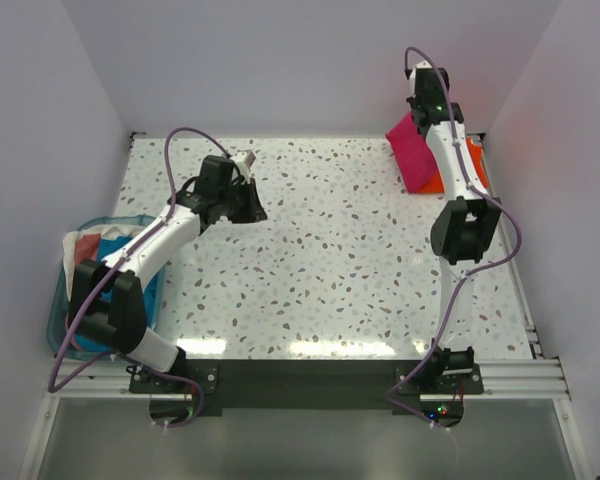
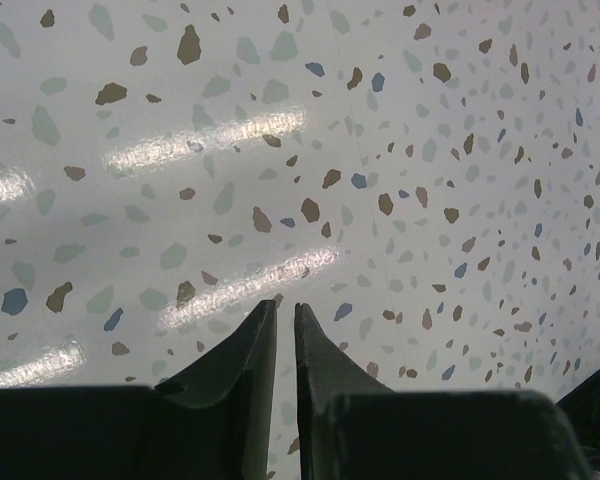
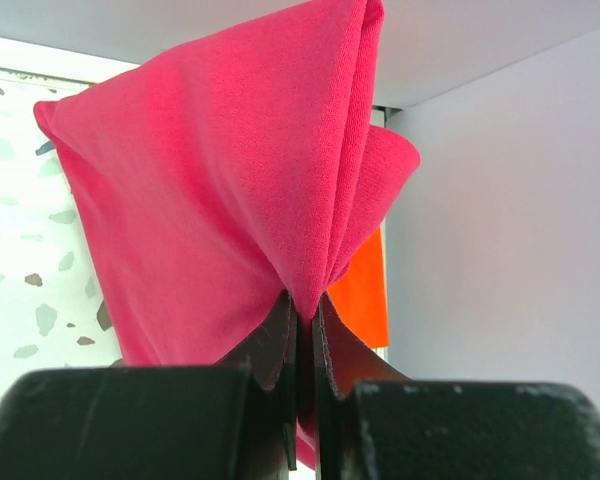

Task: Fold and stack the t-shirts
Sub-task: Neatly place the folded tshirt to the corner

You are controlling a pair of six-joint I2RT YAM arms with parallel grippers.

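At the far right corner of the bench (image 1: 330,270), the right pincer (image 3: 303,303) was pinched tight on a bunched fold of the magenta-pink t-shirt (image 3: 210,190). The cloth fanned out from the tips. The orange t-shirt (image 3: 365,290) lay just behind the pink one by the right wall; in the top view the two overlapped. The left pincer (image 2: 285,312) sat over bare bench, tips nearly together with only a thin slit, gripping nothing, well apart from both shirts.
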